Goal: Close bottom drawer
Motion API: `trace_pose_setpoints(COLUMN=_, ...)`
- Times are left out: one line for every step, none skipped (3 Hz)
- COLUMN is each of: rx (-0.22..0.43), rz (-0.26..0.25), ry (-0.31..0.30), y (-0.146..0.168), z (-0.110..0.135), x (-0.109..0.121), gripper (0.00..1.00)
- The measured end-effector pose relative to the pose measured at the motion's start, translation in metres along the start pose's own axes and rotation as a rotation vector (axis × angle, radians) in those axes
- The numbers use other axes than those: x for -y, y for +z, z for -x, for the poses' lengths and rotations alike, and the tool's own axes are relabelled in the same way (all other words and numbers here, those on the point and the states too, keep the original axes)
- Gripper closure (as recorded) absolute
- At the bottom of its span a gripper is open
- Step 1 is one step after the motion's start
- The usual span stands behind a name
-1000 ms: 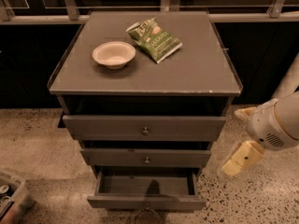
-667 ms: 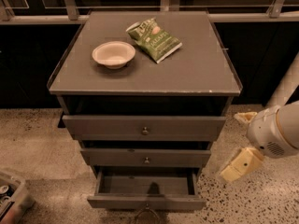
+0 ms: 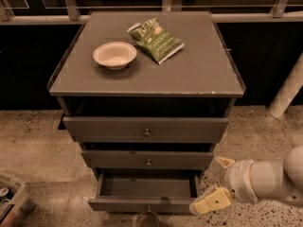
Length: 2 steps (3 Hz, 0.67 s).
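Observation:
The bottom drawer (image 3: 142,204) is the lowest of three dark grey-brown drawers and stands pulled out, its inside (image 3: 147,187) empty. Its small round knob (image 3: 148,210) shows at the front edge. The middle drawer (image 3: 147,160) and the top drawer (image 3: 146,129) stick out only a little. My gripper (image 3: 214,183) is at the drawer's right front corner, at floor level. It is open and empty. One cream fingertip (image 3: 210,202) is next to the front panel's right end, and the other (image 3: 220,163) is higher, beside the drawer's right side.
A white bowl (image 3: 114,55) and a green chip bag (image 3: 156,39) lie on the cabinet top (image 3: 199,74). A bin (image 3: 10,200) sits on the speckled floor at lower left. A white post (image 3: 288,89) stands at right, with a railing behind.
My gripper has moved down and to the left, from beside the top drawer to the bottom drawer's right front corner. The drawers have not moved.

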<state>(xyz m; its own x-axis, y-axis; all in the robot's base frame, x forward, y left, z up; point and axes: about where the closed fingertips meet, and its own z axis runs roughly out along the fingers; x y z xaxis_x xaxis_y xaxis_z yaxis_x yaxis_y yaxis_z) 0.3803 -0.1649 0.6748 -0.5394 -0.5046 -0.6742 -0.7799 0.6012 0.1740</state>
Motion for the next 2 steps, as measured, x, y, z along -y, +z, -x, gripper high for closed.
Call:
trace_pose_setpoints(rx=0.015, rz=-0.010, ry=0.016, y=0.0096, z=-0.0031, x=0.0061, gripper=0.19)
trace_pose_setpoints(rx=0.014, rz=-0.008, ry=0.015, y=0.0093, z=-0.0029, x=0.0053, gripper=0.42)
